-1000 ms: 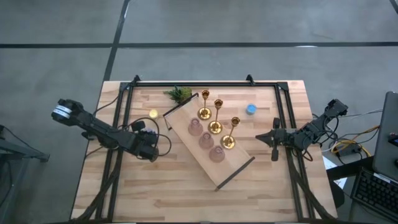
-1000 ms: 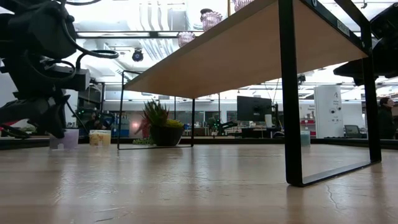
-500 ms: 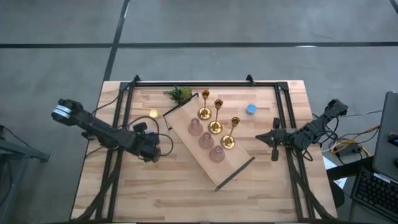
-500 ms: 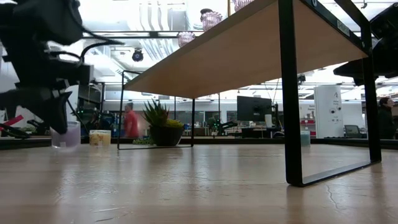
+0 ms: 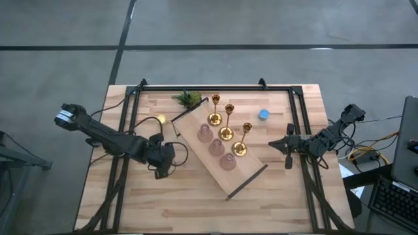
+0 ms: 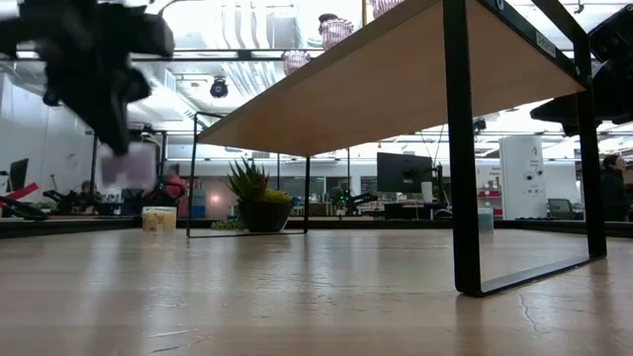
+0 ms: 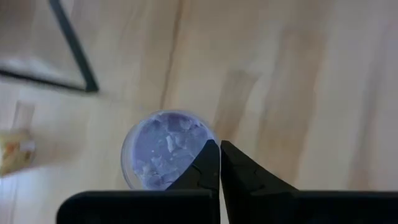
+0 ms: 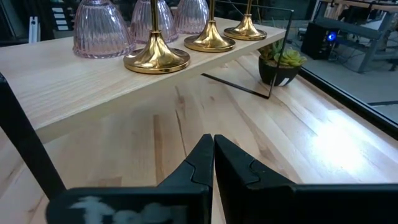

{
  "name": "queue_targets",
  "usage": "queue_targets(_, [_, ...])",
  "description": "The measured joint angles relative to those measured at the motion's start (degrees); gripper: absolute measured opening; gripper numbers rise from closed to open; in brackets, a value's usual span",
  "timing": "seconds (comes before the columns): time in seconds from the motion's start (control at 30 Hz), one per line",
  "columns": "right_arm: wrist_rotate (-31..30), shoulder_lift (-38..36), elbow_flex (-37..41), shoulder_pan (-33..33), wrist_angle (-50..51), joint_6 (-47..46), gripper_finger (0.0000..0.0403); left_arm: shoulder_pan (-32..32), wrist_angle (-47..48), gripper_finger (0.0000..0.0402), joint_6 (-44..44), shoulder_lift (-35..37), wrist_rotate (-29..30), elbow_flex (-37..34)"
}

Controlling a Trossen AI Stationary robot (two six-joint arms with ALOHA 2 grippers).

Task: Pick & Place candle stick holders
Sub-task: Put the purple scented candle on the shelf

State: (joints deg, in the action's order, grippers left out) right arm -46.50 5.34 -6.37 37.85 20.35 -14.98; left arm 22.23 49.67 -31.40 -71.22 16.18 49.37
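The left pincer (image 5: 161, 171) is over the left half of the table (image 5: 196, 209), close to the left end of the wooden shelf (image 5: 251, 170). In the low view it is a dark blur, lifted off the table top. From above, the arm hides what it carries. Its wrist view shows its two dark tips clenched on the rim of a small round purple candle (image 7: 166, 149) in a clear cup. The wax looks cracked and flaky.

The shelf is a pale wooden board on thin black metal legs, set slantwise in the middle of the table. On it stand three shiny gold candlesticks (image 5: 226, 123) with round feet and slim stems, in a row. Beside them are three squat pink glass cups (image 5: 216, 147) with ribbed sides. In the low view only the cup tops peek over the board.

A yellow candle (image 5: 160, 119) and a green plant (image 5: 189, 98) sit near the far edge. A blue candle (image 5: 263, 115) sits toward the far right corner.

The right pincer (image 5: 288, 154) waits by the right edge, its tips pressed together on nothing.
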Motion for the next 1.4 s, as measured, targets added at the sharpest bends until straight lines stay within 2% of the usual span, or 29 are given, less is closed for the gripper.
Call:
queue_targets(0.4, [0.0, 0.0, 0.0, 0.0, 0.01, 0.0, 0.0008, 0.62, 0.09, 0.0003, 8.56, 0.0, -1.12, 15.29])
queue_targets(0.6, [0.0, 0.0, 0.0, 0.0, 0.0, -0.01, 0.0008, -0.31, -0.29, 0.0003, 12.88, 0.0, 3.27, 20.9])
queue_targets(0.87, [0.0, 0.0, 0.0, -0.02, 0.01, 0.0, 0.0008, -4.29, -5.2, 0.0004, 17.54, -2.46, 2.31, 21.85])
queue_targets(1.1, [0.0, 0.0, 0.0, -0.02, -0.01, 0.0, 0.0008, -6.62, -5.12, 0.0004, 19.15, -6.53, -1.36, 21.85])
queue_targets(1.4, [0.0, 0.0, 0.0, -0.02, 0.01, 0.0, 0.0008, -7.68, -5.82, 0.0005, 22.48, -11.09, -1.43, 24.37])
